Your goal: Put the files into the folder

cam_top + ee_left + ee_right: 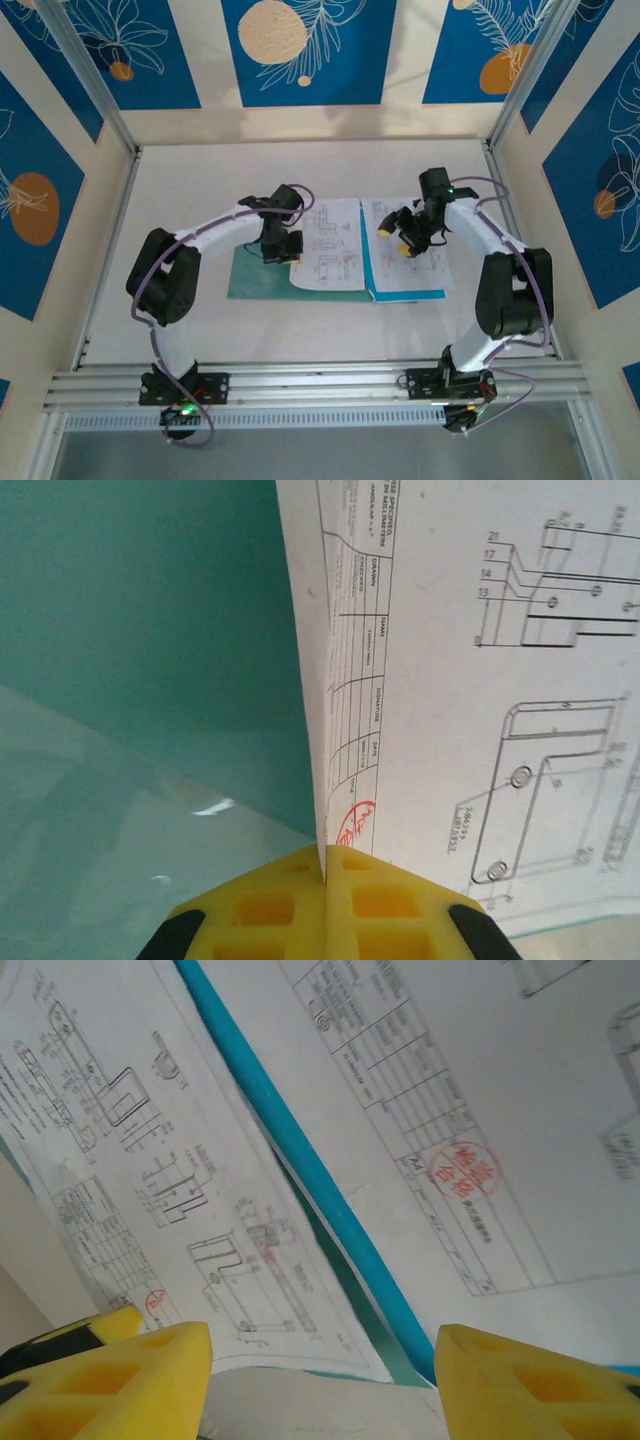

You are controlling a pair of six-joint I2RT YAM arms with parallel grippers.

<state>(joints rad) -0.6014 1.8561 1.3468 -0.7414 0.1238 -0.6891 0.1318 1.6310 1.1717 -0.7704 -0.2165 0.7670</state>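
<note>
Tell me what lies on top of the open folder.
A printed left sheet and right sheet lie on the folder, either side of its spine; the left fingers pinch the left sheet's edge. The folder surface beneath them is hidden.

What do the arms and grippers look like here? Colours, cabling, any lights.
Both white link shells with black joint housings: left arm, right arm, a purple-grey cable looped along each. The left gripper and right gripper have yellow fingers with moulded rectangular pockets, black trim behind. A green light glows at each base.
</note>
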